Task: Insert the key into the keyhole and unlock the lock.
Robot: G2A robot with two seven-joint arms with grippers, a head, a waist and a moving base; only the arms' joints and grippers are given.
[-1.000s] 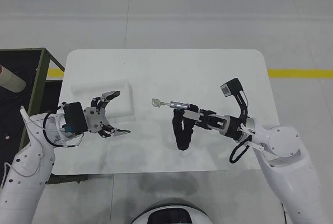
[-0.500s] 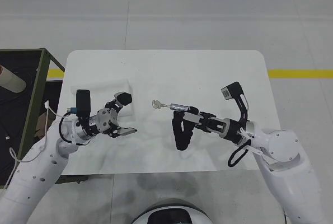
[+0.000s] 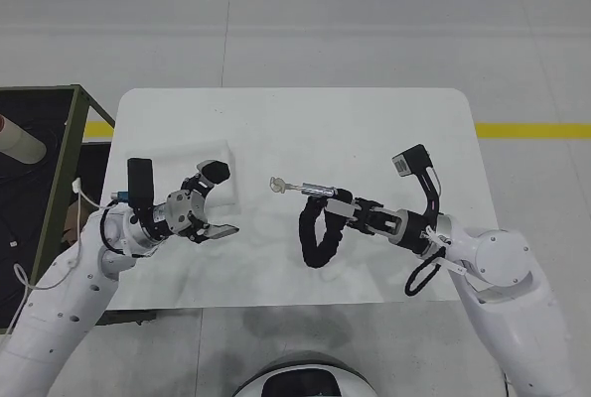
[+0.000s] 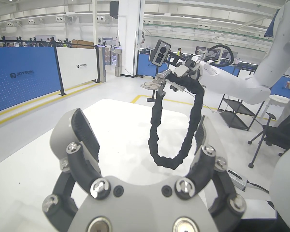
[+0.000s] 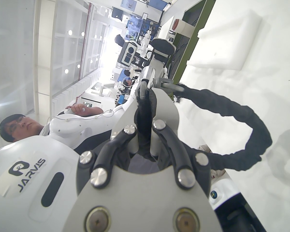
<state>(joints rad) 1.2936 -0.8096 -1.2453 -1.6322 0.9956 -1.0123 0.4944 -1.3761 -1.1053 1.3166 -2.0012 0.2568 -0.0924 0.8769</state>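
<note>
Right pincer pressed together on lock, gripping near its metal cylinder. Lock's black loop droops beneath this pincer toward table. Key sticks out of cylinder end, just beyond right pincer's tips, on side facing left pincer. Left pincer spread wide, holding nothing, well apart from key, opening turned toward it. White foam block just beside left pincer, one finger over its edge.

lock: matt black cloth sleeve, bright metal cylinder ahead of right gripper. key: shiny metal. left gripper pads: ribbed matt black rubber. table beneath: smooth matt white. foam block beside left gripper: matt.
</note>
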